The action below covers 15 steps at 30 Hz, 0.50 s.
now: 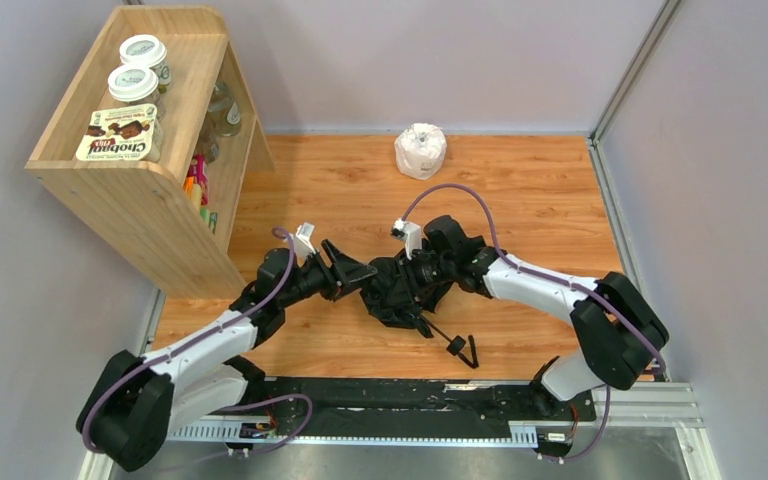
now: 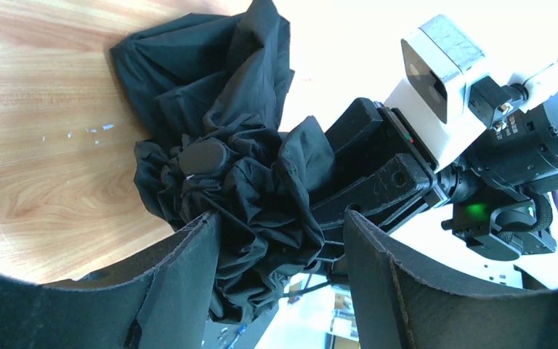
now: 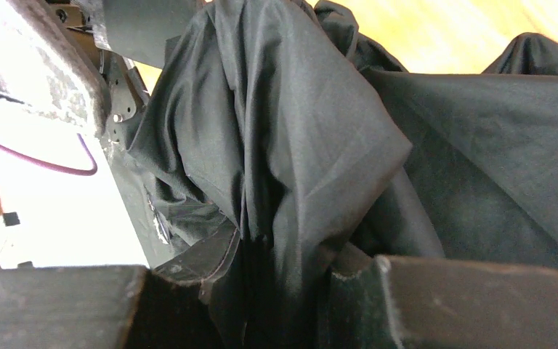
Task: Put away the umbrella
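Note:
The umbrella (image 1: pixel 392 288) is held up as a crumpled bundle of black fabric above the wooden floor between my two arms. Its thin shaft runs toward the near edge and ends at the handle knob and strap (image 1: pixel 463 348). My left gripper (image 1: pixel 345 270) is at the bundle's left side. In the left wrist view the left gripper (image 2: pixel 280 218) stands open around the umbrella's (image 2: pixel 211 109) fabric, which brushes the left finger and leaves a gap to the right one. My right gripper (image 1: pixel 418 272) is on the bundle's right. In the right wrist view the right gripper (image 3: pixel 261 269) pinches a fold of the umbrella (image 3: pixel 298 131).
A wooden shelf unit (image 1: pixel 150 190) stands at the back left, with jars and a yogurt box on top. A white paper roll (image 1: pixel 420 150) sits at the back wall. Grey walls close in both sides. A black rail (image 1: pixel 410 410) runs along the near edge.

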{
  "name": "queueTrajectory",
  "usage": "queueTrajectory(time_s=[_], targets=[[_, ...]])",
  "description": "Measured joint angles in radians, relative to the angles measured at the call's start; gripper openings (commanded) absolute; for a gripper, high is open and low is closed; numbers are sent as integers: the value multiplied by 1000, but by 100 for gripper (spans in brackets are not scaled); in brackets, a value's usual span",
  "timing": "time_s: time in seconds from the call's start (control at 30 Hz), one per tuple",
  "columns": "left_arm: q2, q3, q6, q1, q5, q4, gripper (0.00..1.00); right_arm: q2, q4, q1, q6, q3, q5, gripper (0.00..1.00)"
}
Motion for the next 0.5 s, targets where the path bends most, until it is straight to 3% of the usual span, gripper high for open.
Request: queueTrajectory(time_s=[0.13,0.2,0.3,0.5], targets=[[-137,-2,29,0,-52,-105,65,-27,-53,13,-26,37,47,0],[-208,-2,47,0,-69,-137,78,-37,-76,14,-34,56,71,0],[-280,-2,74,0,-79,-171,80,-59,-101,17,-55,70,133,0],[-220,20,85,0,-69,-189,80,-180,-117,119,-146,65,344,0]])
